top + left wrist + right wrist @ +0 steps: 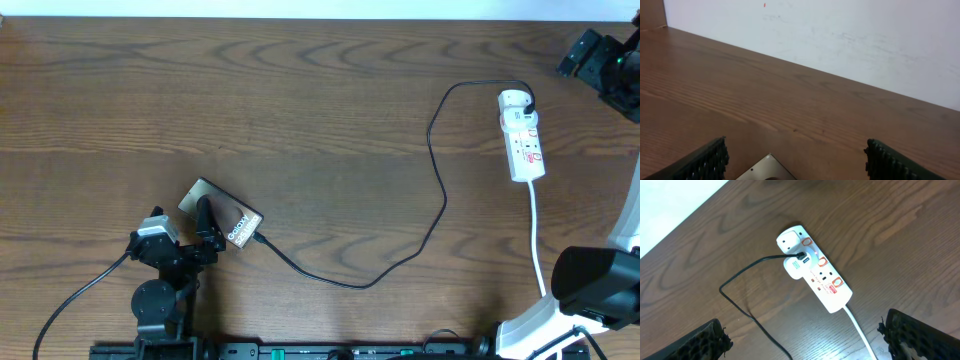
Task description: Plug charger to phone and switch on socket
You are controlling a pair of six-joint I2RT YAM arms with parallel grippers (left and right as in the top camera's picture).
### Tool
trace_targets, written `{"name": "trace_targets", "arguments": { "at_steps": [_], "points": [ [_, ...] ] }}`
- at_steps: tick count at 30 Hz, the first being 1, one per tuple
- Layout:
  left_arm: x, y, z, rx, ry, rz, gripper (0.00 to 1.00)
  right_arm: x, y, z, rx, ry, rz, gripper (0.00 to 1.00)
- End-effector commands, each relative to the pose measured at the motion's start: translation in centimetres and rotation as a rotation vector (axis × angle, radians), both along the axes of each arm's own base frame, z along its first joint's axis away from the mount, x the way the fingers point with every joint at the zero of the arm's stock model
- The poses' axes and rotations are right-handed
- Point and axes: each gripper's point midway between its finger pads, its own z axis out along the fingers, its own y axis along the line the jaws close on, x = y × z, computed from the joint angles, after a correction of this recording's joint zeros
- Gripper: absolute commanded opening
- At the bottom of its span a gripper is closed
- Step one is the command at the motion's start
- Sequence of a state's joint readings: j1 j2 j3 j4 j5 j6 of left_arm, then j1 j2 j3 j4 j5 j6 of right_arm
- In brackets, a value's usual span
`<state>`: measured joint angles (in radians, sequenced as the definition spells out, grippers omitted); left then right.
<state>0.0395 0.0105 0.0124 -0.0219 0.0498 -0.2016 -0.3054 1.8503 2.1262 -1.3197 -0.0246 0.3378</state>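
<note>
the phone (238, 224) lies flat at about 8 o'clock on the worktop (300, 100). it is a thin rigid slab, likely light and slick-faced, best taken by its long edges. the charger (438, 170) is a limp thin cable. its tip meets the phone's short edge on the 4 o'clock side, but i cannot tell if it is fully seated. the cable loops off to the socket (522, 135) at 2 o'clock, a light strip that could skid, so its switch wants a straight downward press. the left fingers (705, 162) are spread wide, high above the phone and grasping nothing. the right fingers (920, 337) hang released above the socket. broad bare wood lies between phone and socket, and the far edge runs at 12 o'clock.
</note>
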Motion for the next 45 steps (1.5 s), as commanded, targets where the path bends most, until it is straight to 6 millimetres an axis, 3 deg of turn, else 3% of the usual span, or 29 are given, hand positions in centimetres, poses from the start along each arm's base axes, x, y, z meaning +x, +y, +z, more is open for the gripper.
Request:
{"name": "trace_targets", "arguments": {
  "at_steps": [1,9,14,16,21,26,30,37,45],
  "points": [
    [-0.2,0.2,-1.5,0.019,0.052,0.005,0.85,0.0,-0.2,-0.2,-0.003,0.006,-0.021,0.99],
    [-0.2,0.2,-1.5,0.019,0.052,0.005,0.86,-0.2,-0.6,-0.1,-0.027,0.014,-0.031,0.99],
    [-0.2,0.2,-1.5,0.019,0.052,0.005,0.86,-1.3,-0.4,0.8,-0.065,0.004,-0.037,0.99],
    [-0.2,0.2,-1.5,0.019,0.052,0.005,0.86,-2.1,0.3,1.3,-0.088,-0.01,-0.032,0.99],
    [-0.2,0.2,-1.5,0.019,0.052,0.005,0.86,-1.0,4.2,2.4,-0.144,-0.281,0.055,0.99],
    [-0.2,0.2,-1.5,0.019,0.052,0.005,0.86,-2.0,8.4,0.4,-0.163,-0.502,0.142,0.99],
    [-0.2,0.2,-1.5,0.019,0.052,0.005,0.86,-4.1,10.4,-1.9,-0.17,-0.664,0.179,0.99],
    [-0.2,0.2,-1.5,0.019,0.052,0.005,0.86,-9.8,11.1,-7.0,-0.171,-0.804,0.188,0.99],
    [-0.2,0.2,-1.5,0.019,0.052,0.005,0.86,-13.9,11.2,-9.6,-0.188,-0.935,0.178,0.99]
  ]
}}
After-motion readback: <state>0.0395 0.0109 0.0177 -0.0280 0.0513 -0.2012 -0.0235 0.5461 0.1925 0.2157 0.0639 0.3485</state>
